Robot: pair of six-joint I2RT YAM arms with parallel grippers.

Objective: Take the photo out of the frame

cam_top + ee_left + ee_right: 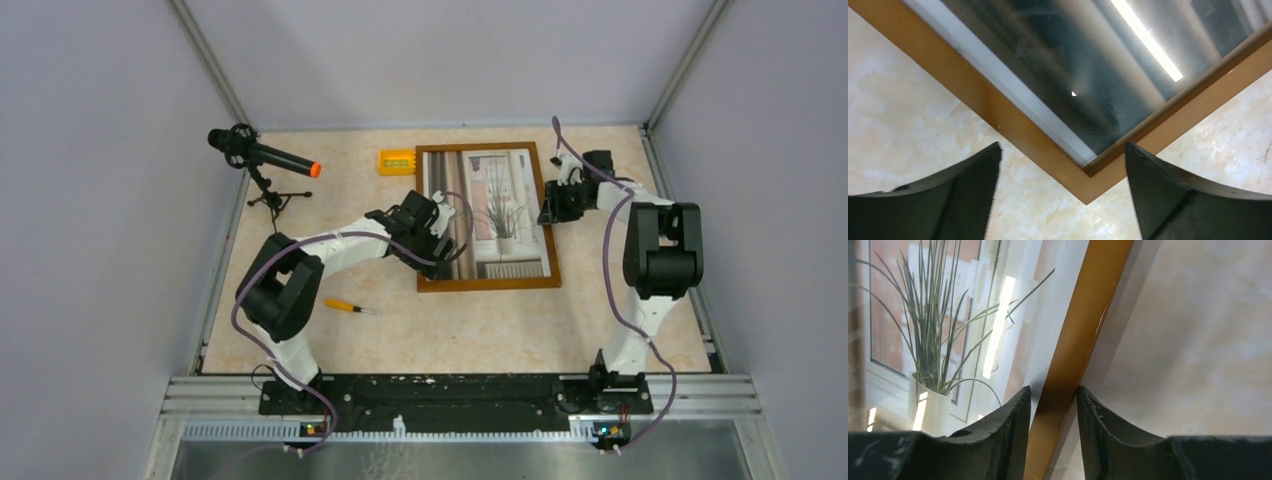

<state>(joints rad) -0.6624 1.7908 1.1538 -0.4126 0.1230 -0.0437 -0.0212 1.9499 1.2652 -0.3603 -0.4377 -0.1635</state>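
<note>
Beige marbled tabletop inside grey walls carries the frame, lying face up with the photo of the spiky potted plant still under its glass. The left gripper hangs over the frame's near-left corner, jaws spread wide, with the corner between them and touching neither. The right gripper sits at the frame's right rim, its fingers closed against both sides of the wooden strip. A yellow block and a telescope stand left of the frame; an orange-handled screwdriver lies near its near-left corner.
</note>
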